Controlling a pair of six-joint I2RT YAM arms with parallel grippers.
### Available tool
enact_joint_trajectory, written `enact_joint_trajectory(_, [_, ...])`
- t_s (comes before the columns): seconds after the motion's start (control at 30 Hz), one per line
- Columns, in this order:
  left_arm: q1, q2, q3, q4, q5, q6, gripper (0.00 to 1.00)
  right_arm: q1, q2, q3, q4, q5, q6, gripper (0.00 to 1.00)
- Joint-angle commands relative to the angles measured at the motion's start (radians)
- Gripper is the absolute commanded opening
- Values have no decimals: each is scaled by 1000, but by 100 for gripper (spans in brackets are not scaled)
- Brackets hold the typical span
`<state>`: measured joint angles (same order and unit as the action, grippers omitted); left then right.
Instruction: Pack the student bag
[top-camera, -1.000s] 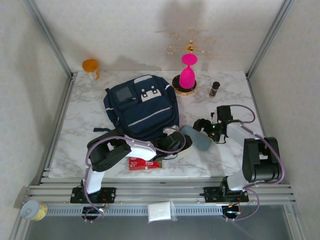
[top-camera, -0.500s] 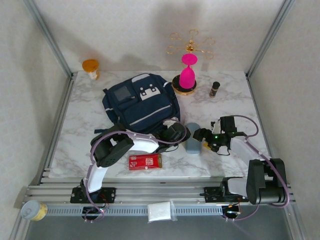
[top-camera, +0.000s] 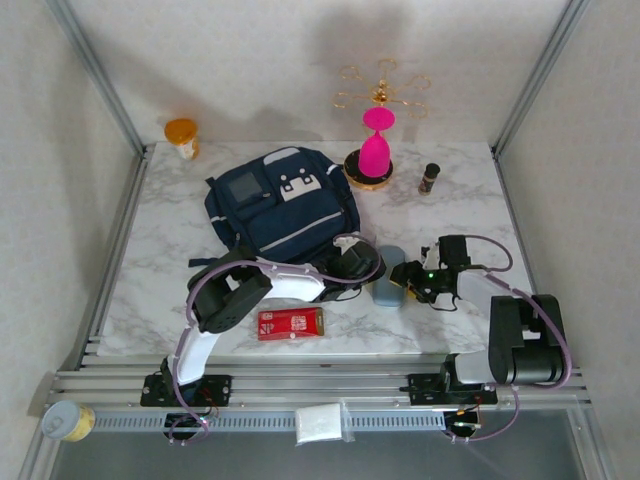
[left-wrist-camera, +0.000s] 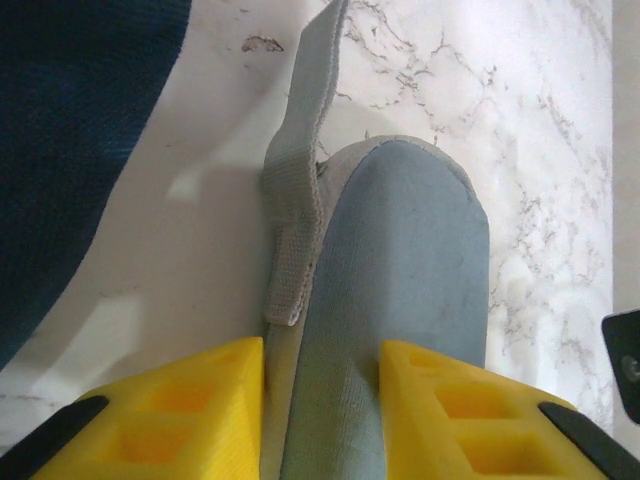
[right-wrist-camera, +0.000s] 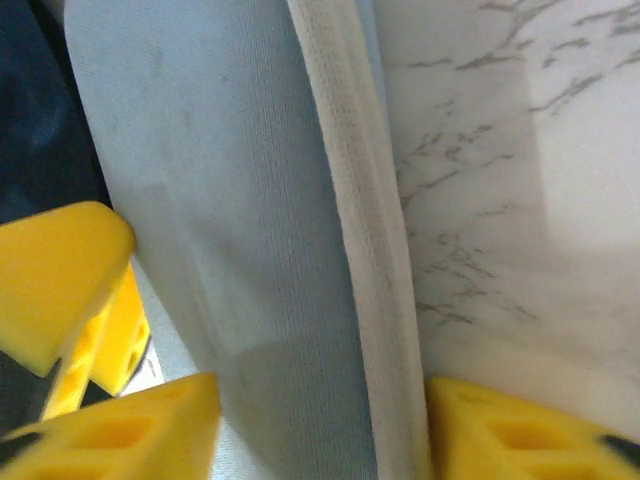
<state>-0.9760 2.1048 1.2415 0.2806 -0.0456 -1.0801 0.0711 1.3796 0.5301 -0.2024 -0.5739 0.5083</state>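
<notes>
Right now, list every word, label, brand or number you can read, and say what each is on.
On the red packet: white print, too small to read.
On the student bag: white patch with marks, no readable letters.
On the small dark bottle: any label too small to read.
No text is legible.

Bright, even overhead light — soft shadows, slightly blurry close-ups

Matt cloth pencil case (left-wrist-camera: 400, 300), smooth marbled table (left-wrist-camera: 540, 150) (cloth student bag (top-camera: 285, 215))
</notes>
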Motion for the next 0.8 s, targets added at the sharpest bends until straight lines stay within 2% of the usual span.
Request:
enact_joint_trajectory(0.0, [8, 24, 22, -80, 9, 46, 34, 7, -28, -25, 44, -29, 17, 47])
enact_joint_trajectory(0.23, [8, 17, 48, -124, 14, 80, 34, 6, -78, -31, 16, -19, 16, 29])
enact_joint_trajectory(0.43, [10, -39, 114, -201, 10, 150, 41, -10, -140, -13, -45, 13, 22, 16])
enact_joint_trajectory(0.53, [9, -135, 100, -212, 42, 180, 45, -26, -184, 0, -77, 0, 26, 11])
enact_joint_trajectory(0.6, [10, -221, 70, -219, 52, 210, 48, -30, -215, 6, -88, 2, 34, 10])
enact_joint_trajectory(0.7, [15, -369, 15, -311, 8, 293, 52, -31, -243, 28, -114, -8, 49, 6])
enact_joint_trajectory(0.77, [23, -456, -21, -396, -39, 395, 53, -31, -272, 28, -105, -29, 74, 6])
